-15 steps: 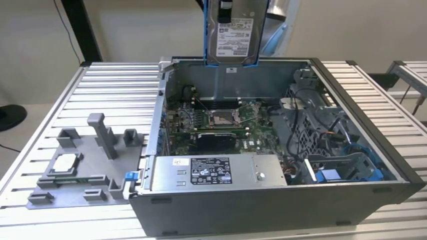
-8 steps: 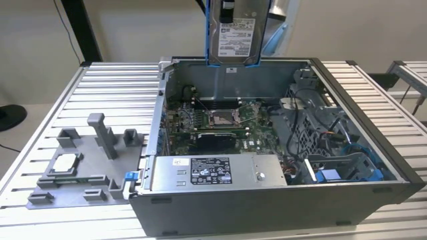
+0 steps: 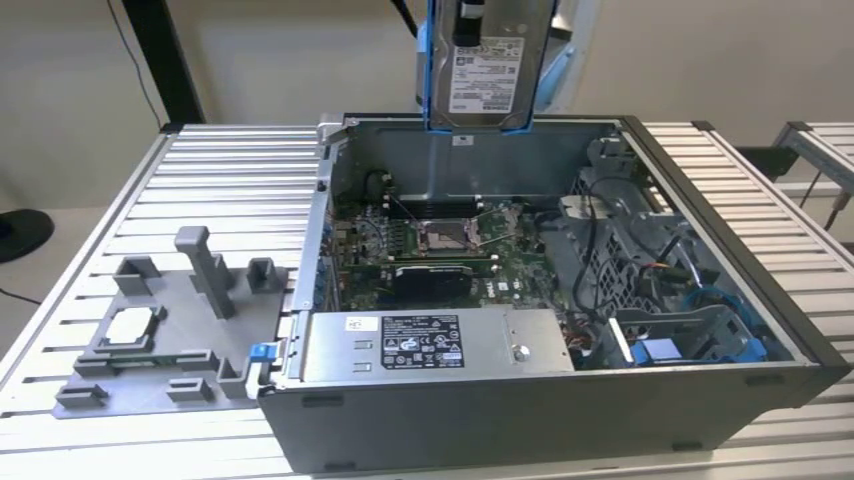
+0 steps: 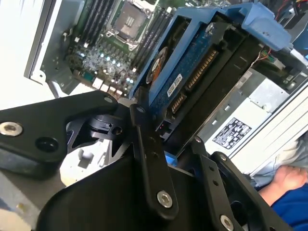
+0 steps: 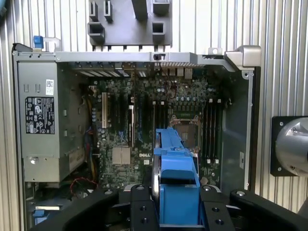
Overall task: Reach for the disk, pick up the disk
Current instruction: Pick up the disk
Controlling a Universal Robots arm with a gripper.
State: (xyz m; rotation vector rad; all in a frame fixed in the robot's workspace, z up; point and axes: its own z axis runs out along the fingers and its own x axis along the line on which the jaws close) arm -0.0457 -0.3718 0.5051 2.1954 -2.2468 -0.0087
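Note:
The disk [image 3: 487, 65], a silver drive with a white label and a blue bracket along its edges, hangs upright in the air above the back wall of the open computer case. In both wrist views my gripper [image 5: 178, 204] is shut on it. Its black fingers [image 5: 140, 211] press on either side of the blue bracket [image 5: 175, 163]. The second wrist view shows the disk's [image 4: 202, 67] dark underside with its connector, held between the black fingers [image 4: 149, 159], with the motherboard far below.
The open computer case [image 3: 747, 300] lies on a slatted metal table [image 3: 227, 170]. Inside are the motherboard [image 3: 441, 240] and a grey power-supply box [image 3: 427, 340]. A grey fixture plate [image 3: 147, 340] sits at the exterior view's left. A person's hand [image 4: 284, 178] and blue sleeve are near the case.

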